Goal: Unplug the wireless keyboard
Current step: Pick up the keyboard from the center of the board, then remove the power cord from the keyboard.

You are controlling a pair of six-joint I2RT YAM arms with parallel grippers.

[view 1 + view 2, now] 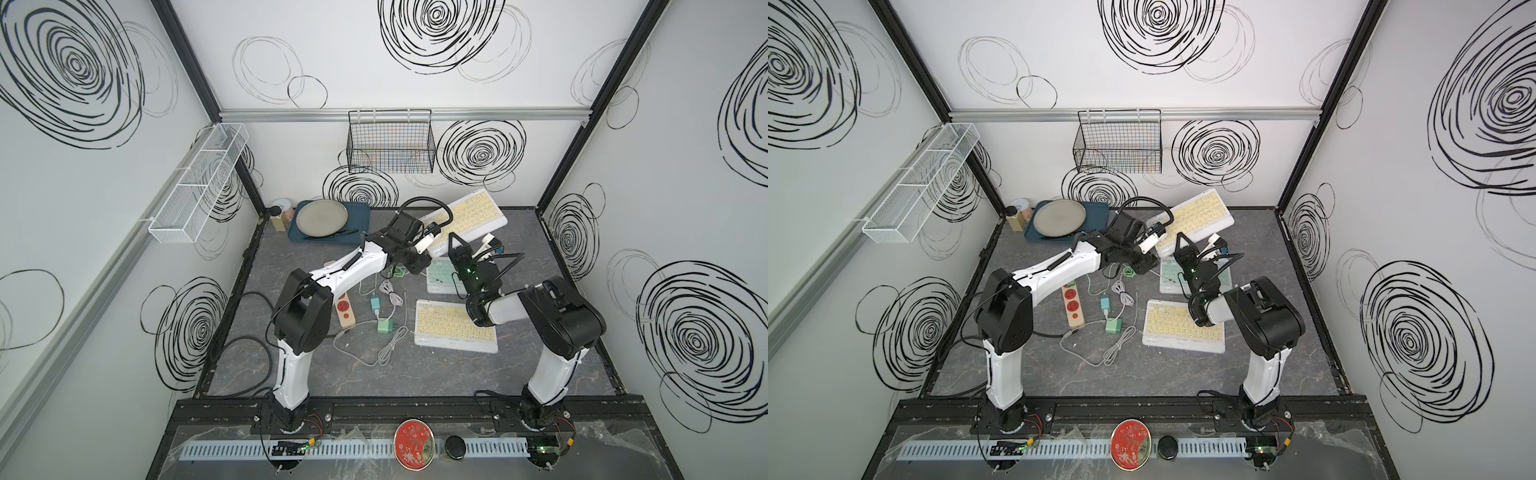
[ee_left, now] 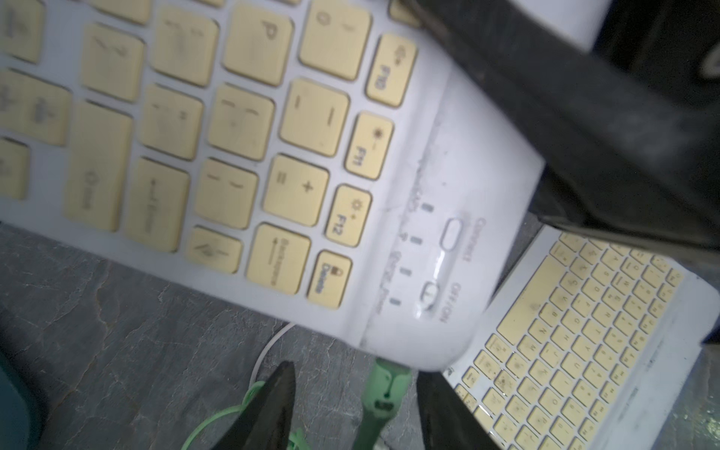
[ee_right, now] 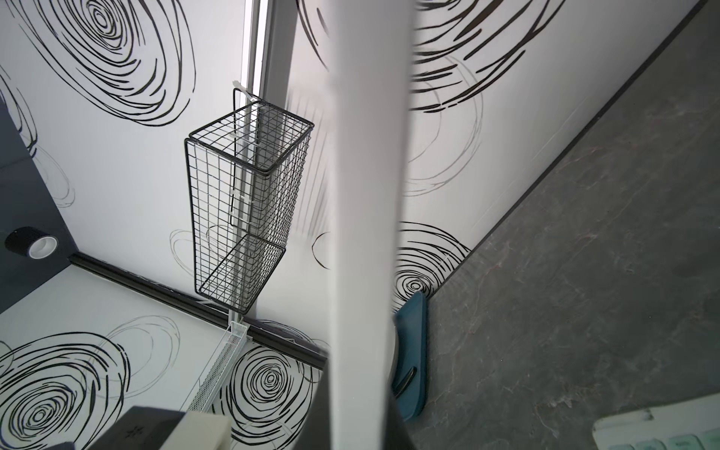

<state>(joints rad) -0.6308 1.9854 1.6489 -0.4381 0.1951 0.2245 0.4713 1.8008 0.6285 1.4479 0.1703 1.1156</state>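
Seemingly ungripped, green plug (image 2: 383,389) in wireless keyboard (image 2: 471,175) sits within left end effector (image 2: 354,372).

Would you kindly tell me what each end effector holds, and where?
The right end effector grips the large keyboard by its long edge; the left end effector straddles the green plug, unclamped.

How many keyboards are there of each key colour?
Yellow keys: 2, the big keyboard and the small front keyboard
Green keys: 1, the middle keyboard
Total: 3 keyboards
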